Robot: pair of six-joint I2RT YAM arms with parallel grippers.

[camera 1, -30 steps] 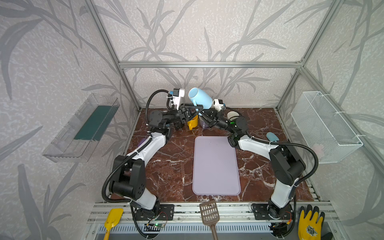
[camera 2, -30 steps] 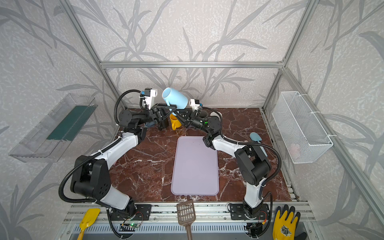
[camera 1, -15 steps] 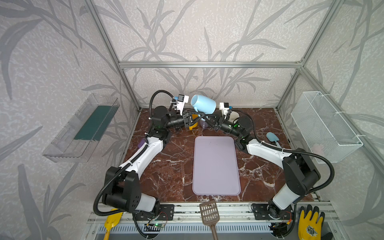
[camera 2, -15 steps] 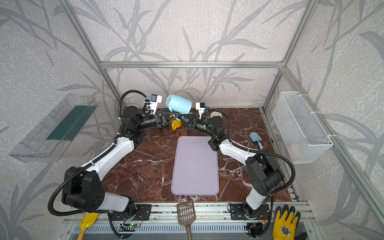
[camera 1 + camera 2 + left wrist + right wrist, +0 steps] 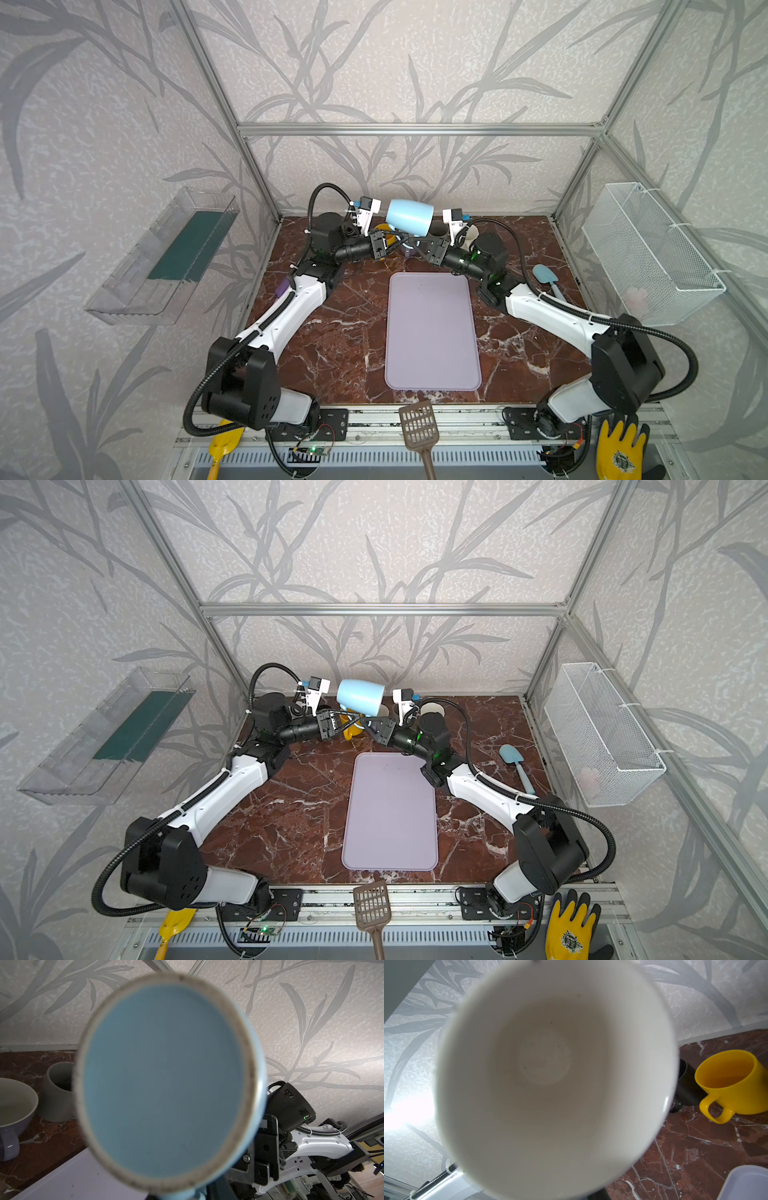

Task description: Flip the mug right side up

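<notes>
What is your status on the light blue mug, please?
Right gripper shut on light blue mug, left gripper under it, grip unclear. Mug aloft, on its side. Yellow mug close below.

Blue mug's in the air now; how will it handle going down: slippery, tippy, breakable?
The blue mug looks like glazed ceramic: probably rigid, slick, chippable against the marble tabletop. Its flat, rough-ringed base should stand steadily; on its side it may roll.
</notes>
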